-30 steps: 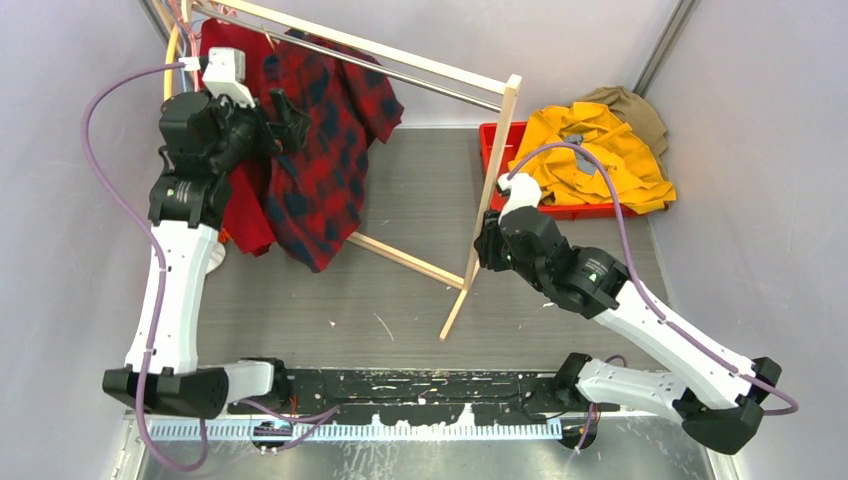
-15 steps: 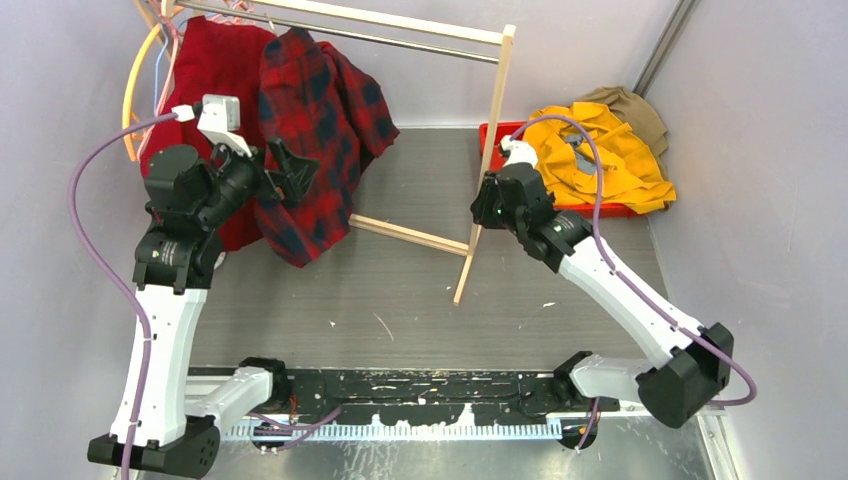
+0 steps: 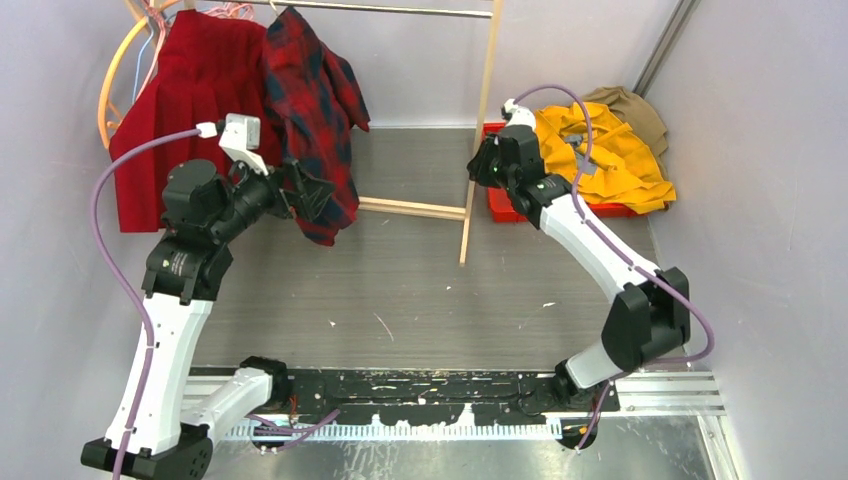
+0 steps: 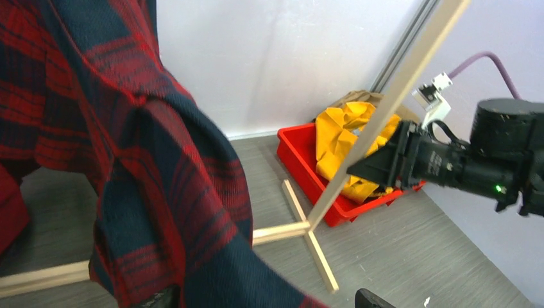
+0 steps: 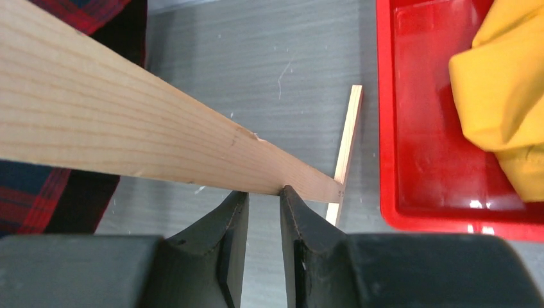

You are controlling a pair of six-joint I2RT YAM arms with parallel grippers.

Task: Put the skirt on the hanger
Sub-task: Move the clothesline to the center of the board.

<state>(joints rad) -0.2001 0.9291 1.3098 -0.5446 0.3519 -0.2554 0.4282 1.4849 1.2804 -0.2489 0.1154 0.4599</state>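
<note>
The skirt [image 3: 190, 110] hangs far left on the rack [image 3: 484, 90], seemingly done, hanger hidden; left end effector [image 3: 318, 195] released; right end effector [image 5: 263, 192] grasping its post.

Hanging: one red skirt [image 3: 165, 110], one plaid shirt [image 3: 310, 100]. Standing: one wooden rack [image 3: 478, 150]. Lying: one red bin [image 3: 503, 205], one yellow garment [image 3: 600, 150], one tan garment [image 3: 628, 105].

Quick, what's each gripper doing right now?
Left gripper: open, at the plaid shirt.
Right gripper: fingers close together at the rack's wooden post; whether they grip it cannot be told.
</note>
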